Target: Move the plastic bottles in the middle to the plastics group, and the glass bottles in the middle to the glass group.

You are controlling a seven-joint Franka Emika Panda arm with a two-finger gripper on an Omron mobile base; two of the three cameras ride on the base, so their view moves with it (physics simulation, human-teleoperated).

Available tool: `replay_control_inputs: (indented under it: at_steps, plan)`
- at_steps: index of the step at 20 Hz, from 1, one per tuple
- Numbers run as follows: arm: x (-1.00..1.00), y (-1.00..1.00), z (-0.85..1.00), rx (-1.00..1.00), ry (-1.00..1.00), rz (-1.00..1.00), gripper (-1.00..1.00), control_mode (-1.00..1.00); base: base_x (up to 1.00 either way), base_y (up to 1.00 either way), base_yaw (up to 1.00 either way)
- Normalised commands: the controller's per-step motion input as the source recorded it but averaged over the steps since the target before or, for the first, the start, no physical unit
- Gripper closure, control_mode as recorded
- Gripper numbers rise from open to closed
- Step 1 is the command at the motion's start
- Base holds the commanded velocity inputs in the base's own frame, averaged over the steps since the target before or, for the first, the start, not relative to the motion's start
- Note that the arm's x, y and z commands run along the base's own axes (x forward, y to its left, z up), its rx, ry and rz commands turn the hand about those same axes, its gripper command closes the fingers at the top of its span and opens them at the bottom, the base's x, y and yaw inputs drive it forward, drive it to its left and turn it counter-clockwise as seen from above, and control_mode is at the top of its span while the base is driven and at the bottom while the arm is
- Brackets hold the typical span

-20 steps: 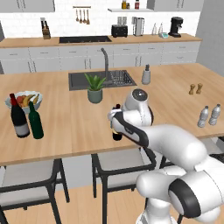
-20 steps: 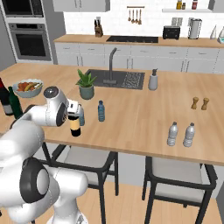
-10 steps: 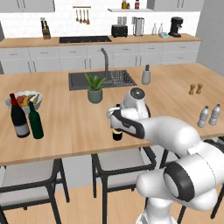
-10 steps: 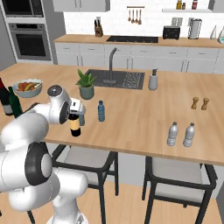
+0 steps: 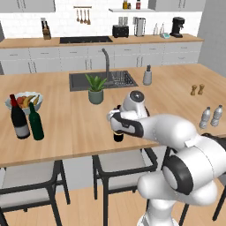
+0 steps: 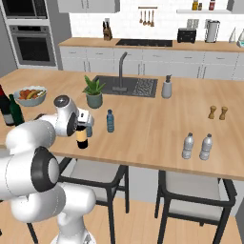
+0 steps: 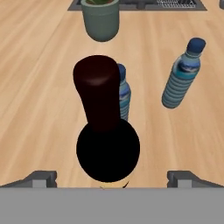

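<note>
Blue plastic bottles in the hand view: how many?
2. One blue bottle stands in the open at right; the other blue bottle is mostly hidden behind the wine bottle.

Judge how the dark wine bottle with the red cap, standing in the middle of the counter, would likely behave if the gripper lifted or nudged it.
The wine bottle looks rigid, so it should not flex. It stands tall on a narrow base, so a nudge near the red cap might tip it. The blue bottle stands close behind and could be knocked. The gripper straddles it, fingers wide.

White arm bent low and forward, pincer [image 7: 112, 177] level, fingers spread wide apart.
</note>
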Motion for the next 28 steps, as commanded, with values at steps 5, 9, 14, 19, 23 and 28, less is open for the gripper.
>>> replay_control_inputs:
  at_steps: [5,9,14,19,23,28]
  plan:
    - [0.11,0.00,-0.14,0.00,0.00,0.00,-1.00,-1.00,0.00,0.00,0.00]
    - [0.06,0.00,-0.08,0.00,0.00,0.00,-1.00,-1.00,0.00,0.00,0.00]
    - [0.05,0.01,-0.06,0.00,0.00,0.00,-1.00,-1.00,0.00,0.00,0.00]
    - [0.03,0.01,-0.06,0.00,0.00,0.00,-1.00,-1.00,0.00,0.00,0.00]
    - [0.02,0.03,-0.09,0.00,0.00,0.00,-1.00,-1.00,0.00,0.00,0.00]
    - [0.00,0.05,-0.07,0.00,0.00,0.00,-1.00,-1.00,0.00,0.00,0.00]
